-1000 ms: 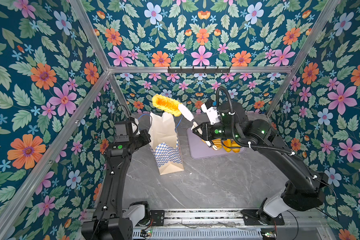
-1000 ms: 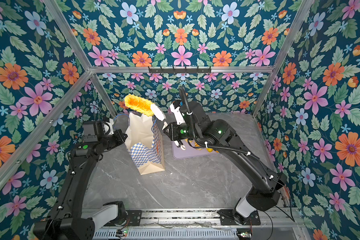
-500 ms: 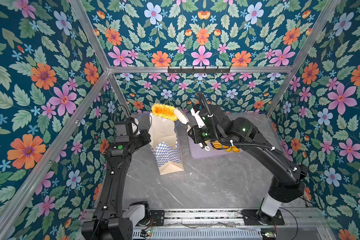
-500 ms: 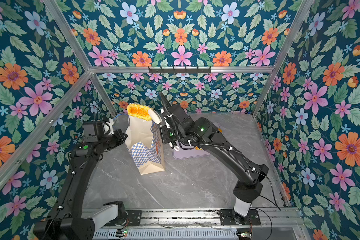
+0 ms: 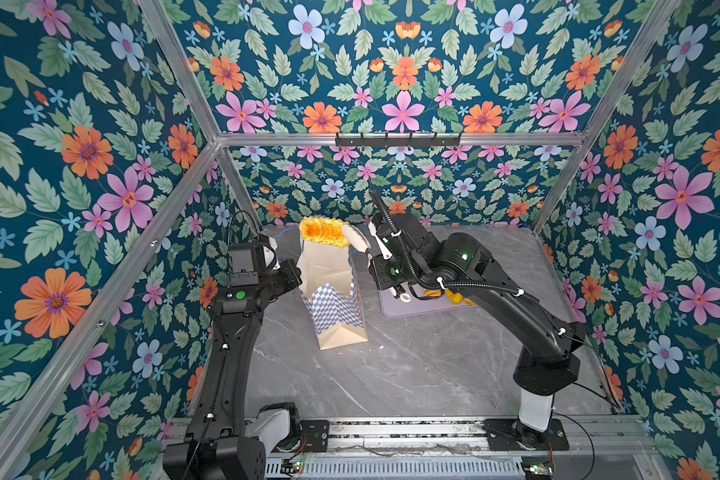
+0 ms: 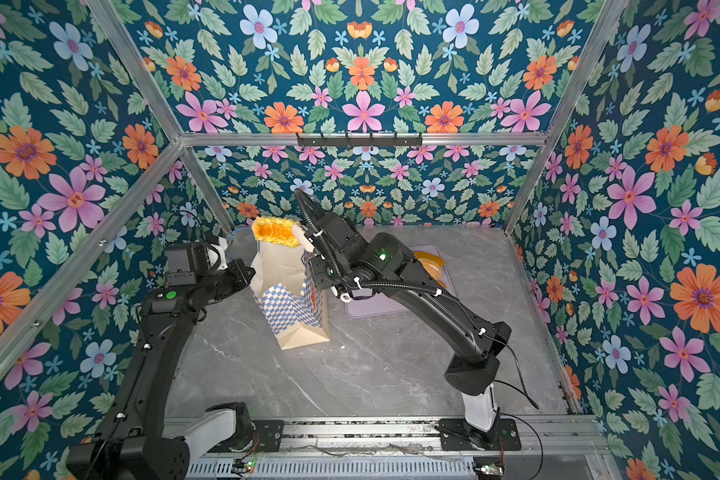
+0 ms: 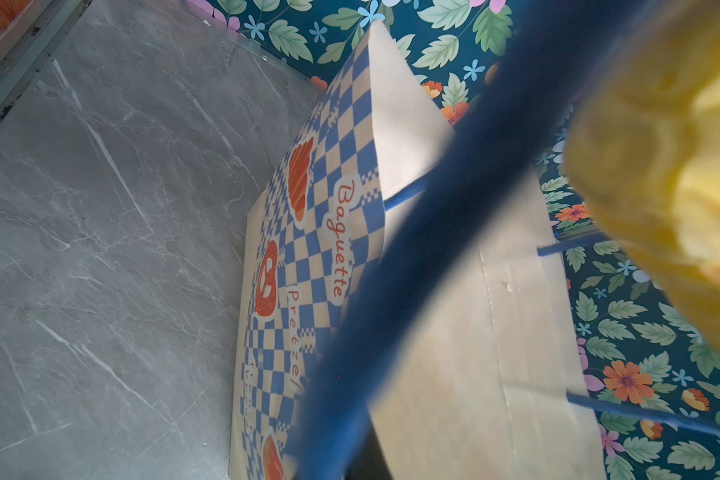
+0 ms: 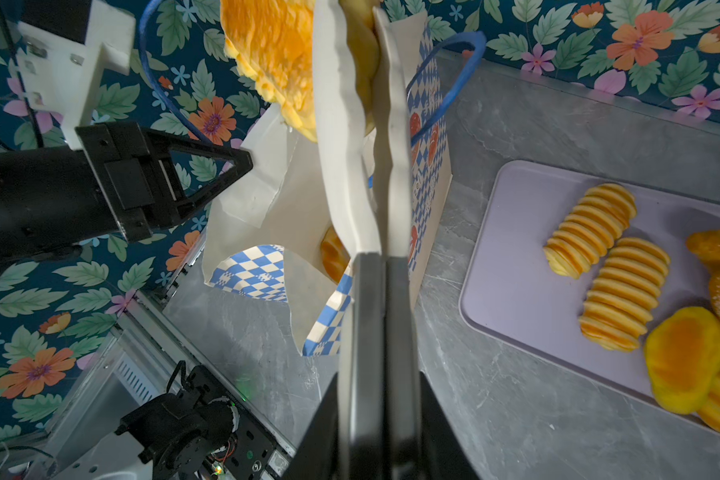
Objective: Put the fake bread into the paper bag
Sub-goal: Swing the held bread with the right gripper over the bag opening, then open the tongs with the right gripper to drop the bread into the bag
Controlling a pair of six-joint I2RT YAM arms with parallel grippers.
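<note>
Item, one ridged roll of fake bread (image 5: 324, 232): your right hand (image 8: 364, 37) pinches it by one end over the mouth of the paper bag (image 5: 329, 266), ready to drop in, while your left hand (image 8: 237, 164), closed at the rim, apparently on the blue cord handle (image 8: 154, 95), holds the bag upright and open on the desk (image 5: 391, 374).

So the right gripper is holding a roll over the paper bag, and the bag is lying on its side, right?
Not quite. The right gripper does hold a roll over the paper bag, but the bag stands upright on its base, not on its side. Both top views show this.
</note>
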